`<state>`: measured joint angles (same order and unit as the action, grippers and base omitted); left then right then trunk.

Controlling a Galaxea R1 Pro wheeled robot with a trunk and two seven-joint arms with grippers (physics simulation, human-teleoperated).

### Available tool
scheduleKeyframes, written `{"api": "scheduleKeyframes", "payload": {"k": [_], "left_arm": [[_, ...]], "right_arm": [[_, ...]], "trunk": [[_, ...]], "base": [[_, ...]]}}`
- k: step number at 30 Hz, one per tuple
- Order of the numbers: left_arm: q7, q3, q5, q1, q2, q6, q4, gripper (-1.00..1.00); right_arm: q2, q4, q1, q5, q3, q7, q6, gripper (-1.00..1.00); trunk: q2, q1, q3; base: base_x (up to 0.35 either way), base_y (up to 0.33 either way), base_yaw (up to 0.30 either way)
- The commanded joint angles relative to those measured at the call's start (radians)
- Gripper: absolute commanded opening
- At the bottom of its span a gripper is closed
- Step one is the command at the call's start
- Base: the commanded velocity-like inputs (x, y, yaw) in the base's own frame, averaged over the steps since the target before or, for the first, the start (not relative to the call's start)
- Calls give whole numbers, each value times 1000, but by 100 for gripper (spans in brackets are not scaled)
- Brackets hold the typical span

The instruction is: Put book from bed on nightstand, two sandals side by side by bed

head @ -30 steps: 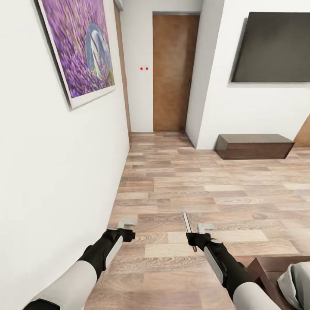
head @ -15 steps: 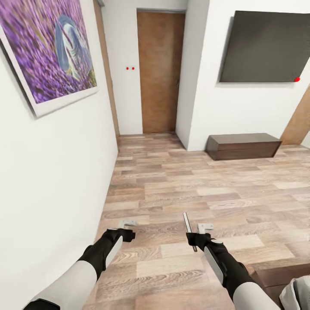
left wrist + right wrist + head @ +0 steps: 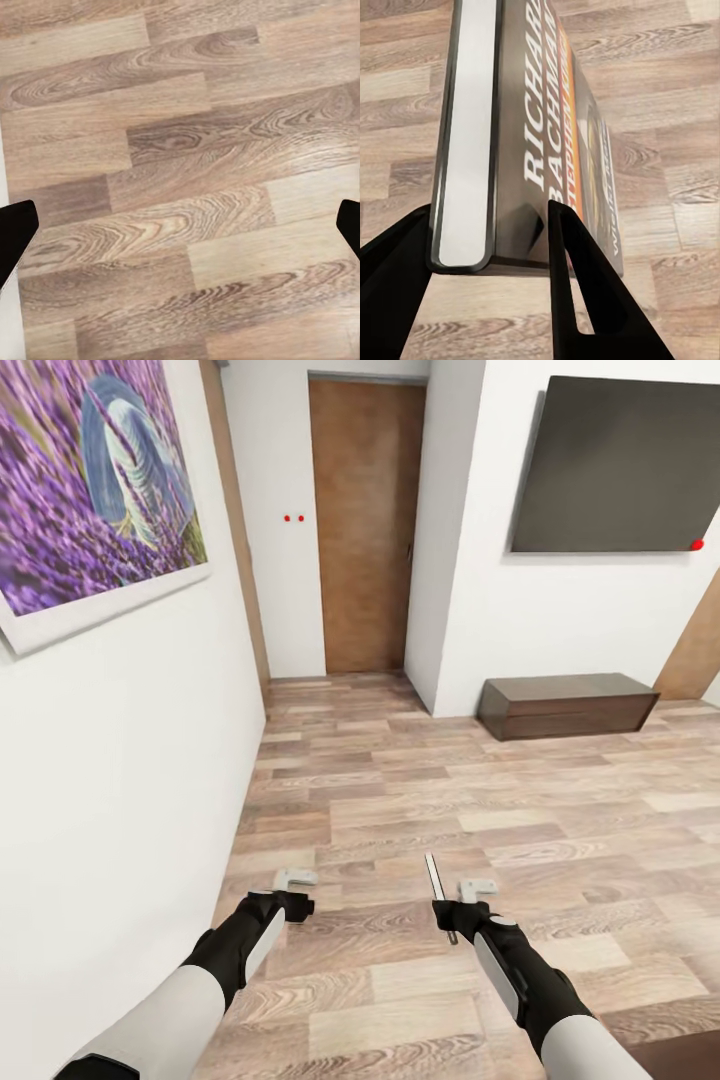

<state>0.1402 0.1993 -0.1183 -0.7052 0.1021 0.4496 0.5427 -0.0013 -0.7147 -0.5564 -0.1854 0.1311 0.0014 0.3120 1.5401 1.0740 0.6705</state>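
Book [image 3: 521, 142] sits clamped in the right gripper [image 3: 487, 247]: in the right wrist view the two black fingers [image 3: 577, 292] close on its lower edge, one on the back cover beside the white page block, the other on the dark cover with white lettering and an orange band. In the head view the book [image 3: 438, 890] shows edge-on as a thin dark strip standing up from the right gripper [image 3: 450, 915], held above the wood-plank floor [image 3: 450, 800] and clear of it. Left gripper [image 3: 290, 890] hangs over the floor at the same height, close to the white wall [image 3: 110, 780] on the robot's left. In the left wrist view its black fingertips [image 3: 15, 232] sit at opposite edges of the picture, spread wide with bare planks between them, so it carries nothing. Framed purple flower picture [image 3: 90, 490] hangs on that left wall. Ahead, a wooden door [image 3: 365, 525] stands shut at the end of a short recess, with two small red dots [image 3: 293, 518] on the white wall beside it. To the right of the recess a dark wall screen [image 3: 620, 465] is mounted above a long low dark-brown bench [image 3: 565, 705] set against the wall. Dark-brown corner [image 3: 680, 1057] shows at the lower right edge of the head view; cannot tell what it belongs to.
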Motion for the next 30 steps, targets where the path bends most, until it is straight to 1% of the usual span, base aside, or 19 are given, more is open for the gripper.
{"api": "scheduleKeyframes", "payload": {"k": [1,30], "left_arm": [[9,6,-11,0,-1,4,2,100],[9,5,-11,0,-1,4,0,100]], "right_arm": [[0,-2,0,-7,1,0,5,-100],[0,-2,0,-8,0,1,5,-100]], "trunk": [[0,1,1],[0,1,1]], "base": [[338,0,-2],[338,0,-1]]}}
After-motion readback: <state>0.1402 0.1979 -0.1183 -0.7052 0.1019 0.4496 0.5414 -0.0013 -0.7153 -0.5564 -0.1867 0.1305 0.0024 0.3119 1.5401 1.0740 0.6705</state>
